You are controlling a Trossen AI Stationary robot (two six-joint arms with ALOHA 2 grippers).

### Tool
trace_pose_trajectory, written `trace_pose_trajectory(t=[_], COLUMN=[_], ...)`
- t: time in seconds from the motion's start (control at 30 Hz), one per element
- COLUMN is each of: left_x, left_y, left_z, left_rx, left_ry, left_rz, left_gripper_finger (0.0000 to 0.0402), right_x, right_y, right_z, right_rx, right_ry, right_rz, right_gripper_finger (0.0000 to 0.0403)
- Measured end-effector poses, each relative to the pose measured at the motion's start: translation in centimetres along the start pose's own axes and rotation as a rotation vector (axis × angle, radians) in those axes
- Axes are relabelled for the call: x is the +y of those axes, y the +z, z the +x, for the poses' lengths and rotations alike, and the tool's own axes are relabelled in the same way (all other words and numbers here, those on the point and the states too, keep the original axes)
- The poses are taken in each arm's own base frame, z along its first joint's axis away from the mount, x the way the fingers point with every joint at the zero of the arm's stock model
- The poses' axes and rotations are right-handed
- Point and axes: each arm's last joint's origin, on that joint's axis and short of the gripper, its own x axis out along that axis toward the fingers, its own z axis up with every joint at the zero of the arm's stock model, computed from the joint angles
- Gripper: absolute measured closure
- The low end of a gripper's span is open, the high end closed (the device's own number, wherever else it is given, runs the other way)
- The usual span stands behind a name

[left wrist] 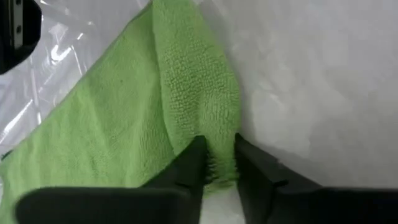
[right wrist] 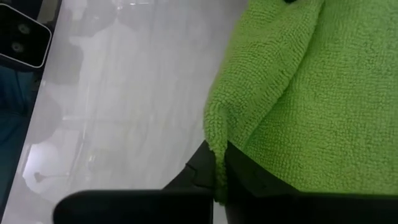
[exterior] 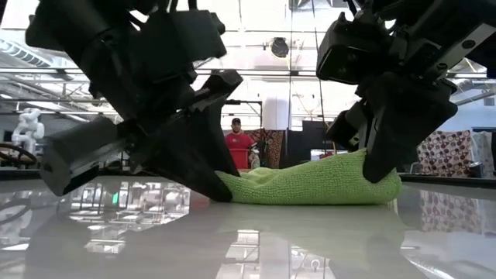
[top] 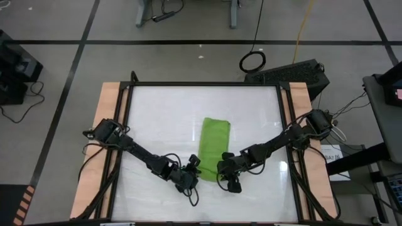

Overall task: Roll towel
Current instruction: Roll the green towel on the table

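White glossy surface, wood strips along both sides, workshop floor beyond. Towel lies flat near centre, near end toward arms. Left gripper jaws closing on one near corner; right gripper jaws fully closed on other corner, probably to lift edge evenly and start roll. No readable brand or writing.

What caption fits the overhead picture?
The right gripper pinches the towel's near edge; the left is still closing on it.
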Motion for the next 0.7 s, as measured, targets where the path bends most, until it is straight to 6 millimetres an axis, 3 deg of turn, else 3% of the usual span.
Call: trace_pose_trajectory(t=[0.17, 0.5, 0.7], left_x=[0.4, 1.8, 3.9], left_y=[-0.3, -0.4, -1.2], left_z=[0.2, 0.6, 1.4], left_rx=[0.001, -0.083, -0.157], left_ry=[-0.024, -0.156, -0.354], left_rz=[-0.035, -0.186, -0.373], left_gripper_finger=[0.0391, 0.0391, 0.0391], right_x=[0.0, 2.0, 4.7], right_y=[0.0, -0.6, -2.4], right_z=[0.0, -1.3, -2.0], right_rx=[-0.006, -0.033, -0.049], right_ry=[-0.015, -0.117, -0.269], right_rz=[-0.008, -0.176, -0.360], right_gripper_finger=[0.0369, 0.0217, 0.0195])
